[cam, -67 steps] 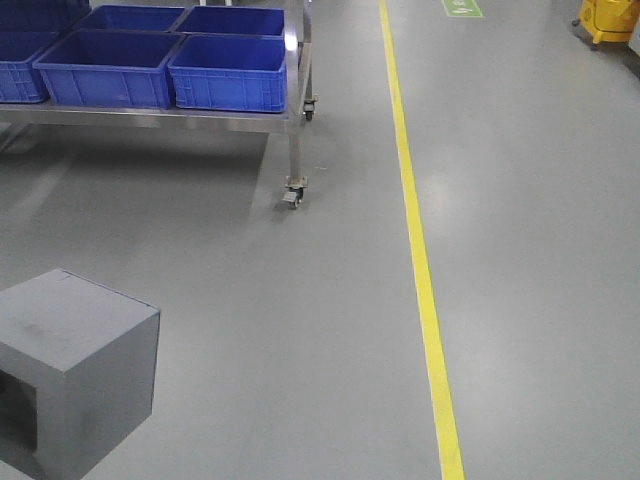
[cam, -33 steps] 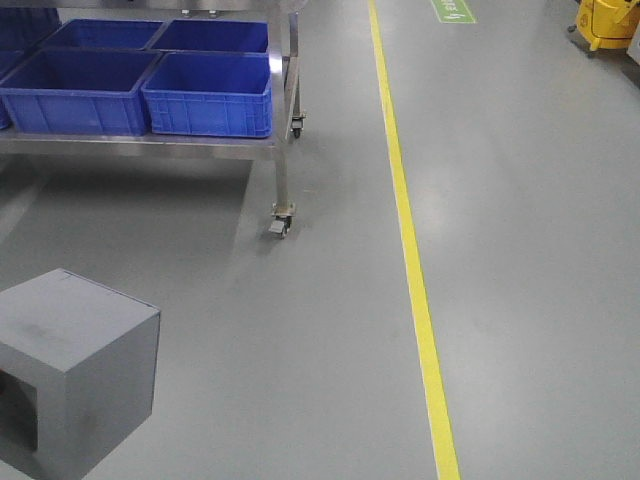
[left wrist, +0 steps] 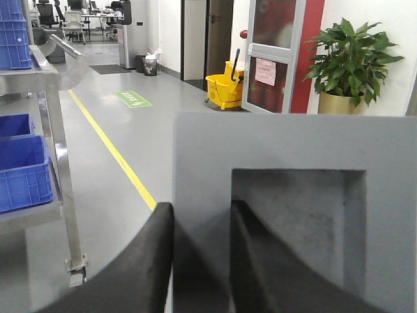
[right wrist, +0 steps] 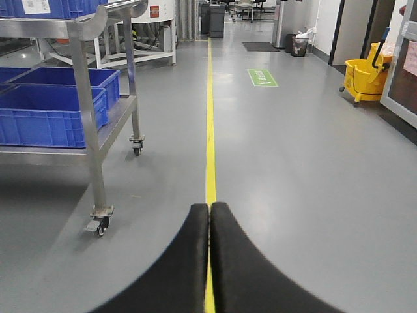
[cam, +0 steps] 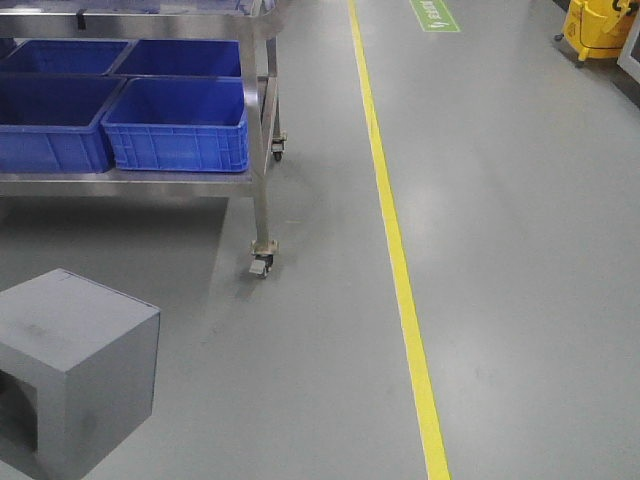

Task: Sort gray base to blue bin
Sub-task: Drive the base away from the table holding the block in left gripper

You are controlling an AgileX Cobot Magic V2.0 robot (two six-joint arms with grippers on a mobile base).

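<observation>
The gray base (cam: 80, 370) hangs at the lower left of the front view, above the floor. In the left wrist view the gray base (left wrist: 260, 140) fills the lower right of the frame with its square pocket facing me. My left gripper (left wrist: 201, 208) is shut on the pocket's left wall, one finger outside and one inside the recess. Several blue bins stand on the cart's lower shelf; the nearest blue bin (cam: 180, 125) is ahead and to the left, and also appears as the blue bin (right wrist: 49, 111) in the right wrist view. My right gripper (right wrist: 210, 207) is shut with nothing in it.
A steel cart on castors (cam: 260, 262) carries the bins. A yellow floor line (cam: 395, 250) runs forward on the grey floor. A yellow mop bucket (cam: 598, 25) stands far right. A potted plant (left wrist: 352, 59) and a door are in the left wrist view.
The cart and bins have slid left and lower in the front view, and the yellow line has shifted left. The gray base keeps its place in the frame, still held.
</observation>
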